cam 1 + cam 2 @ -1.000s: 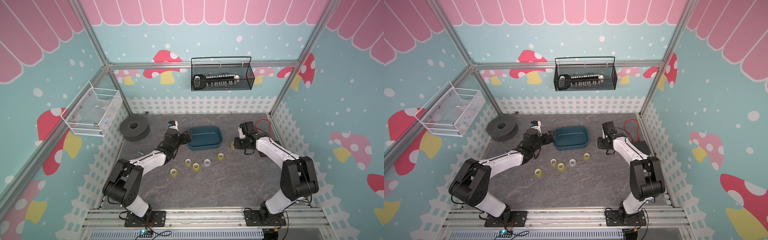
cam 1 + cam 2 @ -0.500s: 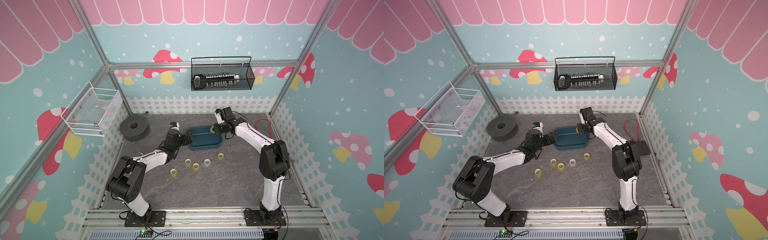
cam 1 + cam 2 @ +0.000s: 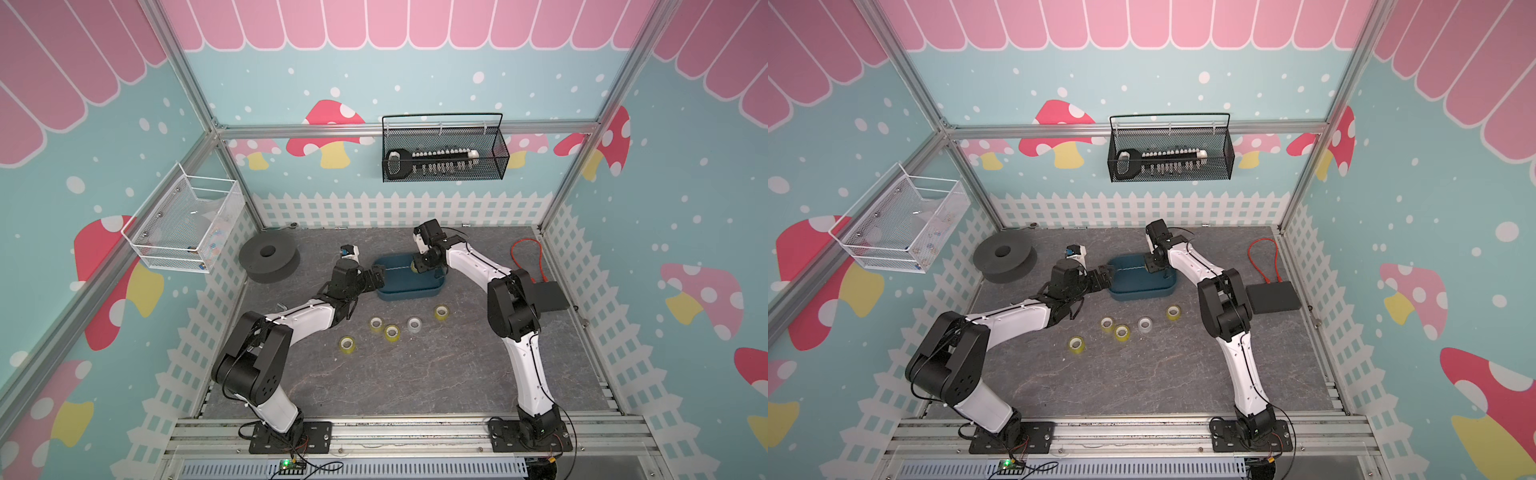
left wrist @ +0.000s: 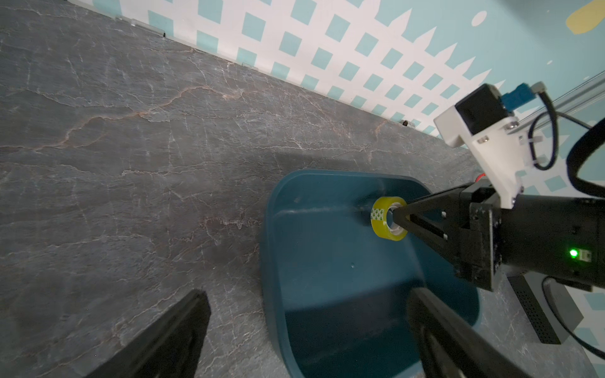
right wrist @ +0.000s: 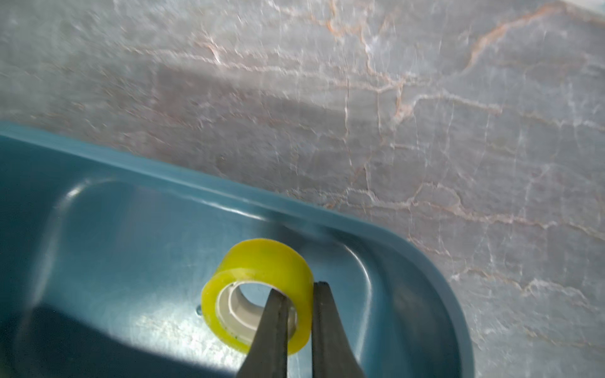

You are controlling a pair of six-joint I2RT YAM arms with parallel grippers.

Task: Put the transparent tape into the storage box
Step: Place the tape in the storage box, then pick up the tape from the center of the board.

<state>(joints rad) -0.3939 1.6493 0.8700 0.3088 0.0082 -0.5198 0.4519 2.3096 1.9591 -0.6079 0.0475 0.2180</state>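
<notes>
Left end effector (image 3: 375,277): jaws wide apart, empty, at the left end of the box (image 3: 407,294); unchanged from a second ago. Box on the table (image 3: 415,374), not shifted. Tape (image 4: 379,212): yellowish roll, low inside the box near its far wall. Right end effector (image 4: 400,217): closed on the roll's wall; a second ago it stood right of the box.

Both top views looked steeply down from high overhead across the whole table (image 3: 415,374). Both wrist cameras sat close, sharing the storage box (image 4: 327,278); the right wrist picture seemed slightly motion-blurred.
</notes>
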